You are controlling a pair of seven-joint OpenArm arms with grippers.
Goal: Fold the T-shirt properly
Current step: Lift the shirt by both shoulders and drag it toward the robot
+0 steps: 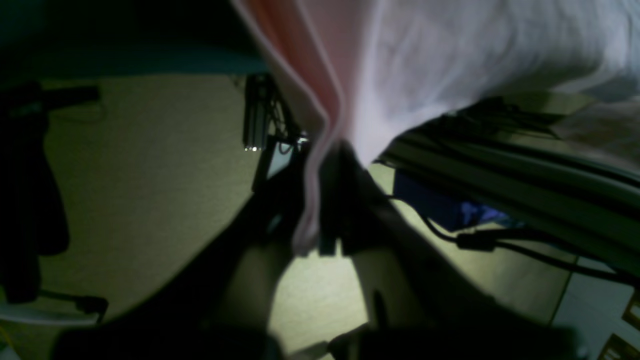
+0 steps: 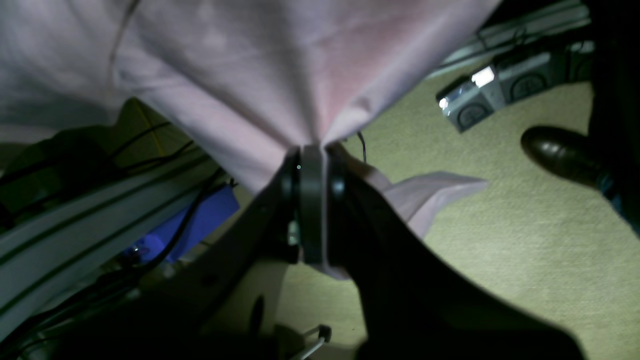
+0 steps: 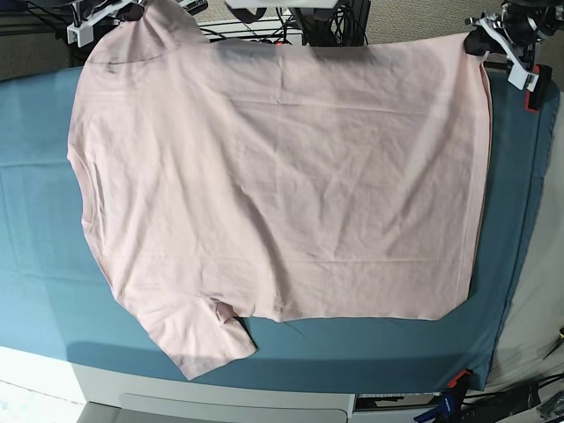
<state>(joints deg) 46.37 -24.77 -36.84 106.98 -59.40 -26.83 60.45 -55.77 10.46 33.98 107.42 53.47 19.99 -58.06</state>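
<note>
The pale pink T-shirt point(image 3: 282, 176) lies plain side up across the teal table cloth point(image 3: 35, 256), with its neck toward the left and its hem toward the right. One sleeve point(image 3: 198, 339) points at the near edge. My right gripper point(image 3: 115, 11) is shut on the far left corner of the shirt; the right wrist view shows the pink fabric point(image 2: 250, 60) pinched between its jaws point(image 2: 312, 152). My left gripper point(image 3: 480, 35) is shut on the far right hem corner, and in the left wrist view the cloth point(image 1: 450, 50) fans out from its closed jaws point(image 1: 334, 155). Both held corners sit past the table's far edge.
Below the far edge the wrist views show green floor, metal rails point(image 1: 525, 175), cables, a blue object point(image 2: 200, 215), grey boxes point(image 2: 500, 85) and a dark shoe point(image 2: 555, 150). A clamp point(image 3: 454, 381) holds the table cloth at the near right corner.
</note>
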